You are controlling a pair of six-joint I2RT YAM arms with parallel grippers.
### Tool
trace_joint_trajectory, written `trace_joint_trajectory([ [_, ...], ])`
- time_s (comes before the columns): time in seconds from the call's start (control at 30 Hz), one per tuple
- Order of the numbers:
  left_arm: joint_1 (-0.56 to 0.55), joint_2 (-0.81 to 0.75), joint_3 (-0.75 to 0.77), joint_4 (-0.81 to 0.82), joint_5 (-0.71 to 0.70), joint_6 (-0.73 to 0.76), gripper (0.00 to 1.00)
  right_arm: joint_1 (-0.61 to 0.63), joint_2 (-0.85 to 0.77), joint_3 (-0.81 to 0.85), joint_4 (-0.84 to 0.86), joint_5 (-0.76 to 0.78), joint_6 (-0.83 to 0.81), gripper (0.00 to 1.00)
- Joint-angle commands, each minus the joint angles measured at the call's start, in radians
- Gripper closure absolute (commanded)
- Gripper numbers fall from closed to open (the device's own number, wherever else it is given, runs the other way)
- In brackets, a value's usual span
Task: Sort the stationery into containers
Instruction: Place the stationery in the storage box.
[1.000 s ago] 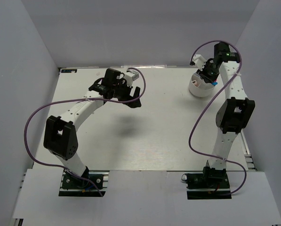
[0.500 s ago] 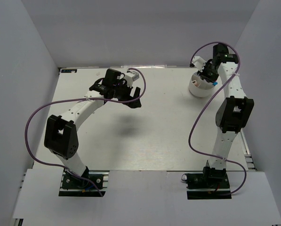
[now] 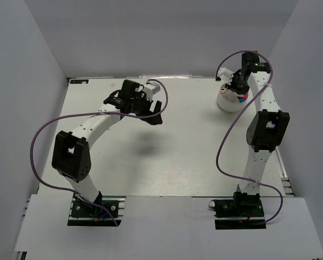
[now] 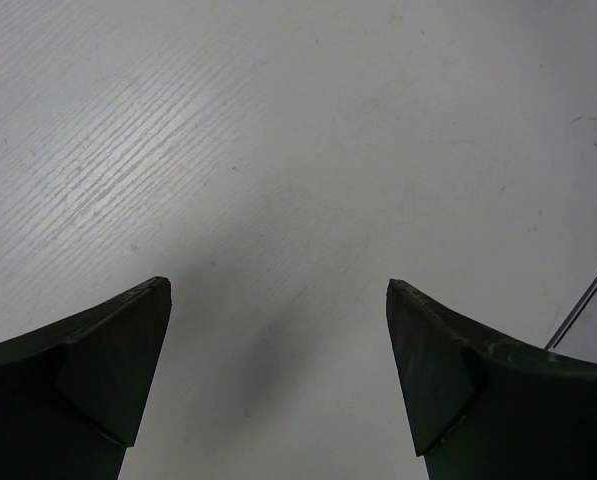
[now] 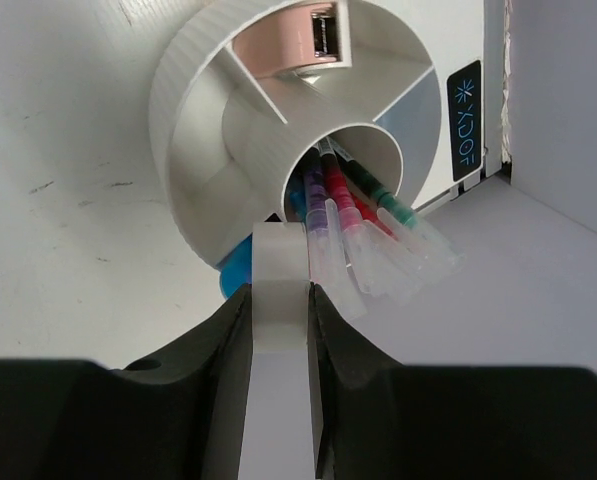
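Note:
In the right wrist view my right gripper (image 5: 278,291) is shut on a white tape ring (image 5: 277,262), held on edge just above the round white container (image 5: 183,120) with inner dividers. Several pens (image 5: 353,205) with clear caps stand in its middle tube. A pink item (image 5: 293,45) lies in a far compartment, and a blue cap (image 5: 238,272) shows under the near rim. From above, the container (image 3: 226,103) stands at the back right under my right gripper (image 3: 234,85). My left gripper (image 4: 276,288) hangs open over bare table, also seen from the top (image 3: 153,112).
Grey enclosure walls close the table at the back and both sides; the right wall (image 5: 568,120) stands close behind the container. A black label (image 5: 464,120) sits at the table's edge there.
My right gripper has shifted a little to the left over the container, still holding the tape ring. The left arm has not moved.

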Motion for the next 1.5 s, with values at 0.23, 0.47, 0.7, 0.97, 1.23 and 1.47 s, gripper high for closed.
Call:
trace_joint_trajectory([
  [0.23,0.005,0.000,-0.002,0.012,0.008,0.003,0.02,0.043,-0.046,-0.021,-0.002,-0.045,0.032,1.00],
  [0.47,0.005,0.004,0.004,0.010,0.014,0.000,0.02,0.078,-0.048,-0.010,-0.027,-0.080,0.093,1.00],
  [0.7,0.014,-0.007,-0.005,0.010,0.005,0.003,0.02,0.086,-0.017,-0.011,-0.024,-0.040,0.081,1.00],
  [0.97,0.014,0.000,0.003,0.010,0.002,0.002,0.02,0.086,0.029,0.011,-0.009,-0.005,0.086,1.00],
  [1.23,0.014,-0.008,-0.010,0.013,0.002,0.002,0.02,0.084,0.052,0.003,0.050,0.029,0.090,0.94],
  [1.47,0.014,-0.014,-0.022,0.020,-0.002,0.003,0.02,0.086,0.055,-0.001,0.071,0.070,0.090,0.92],
])
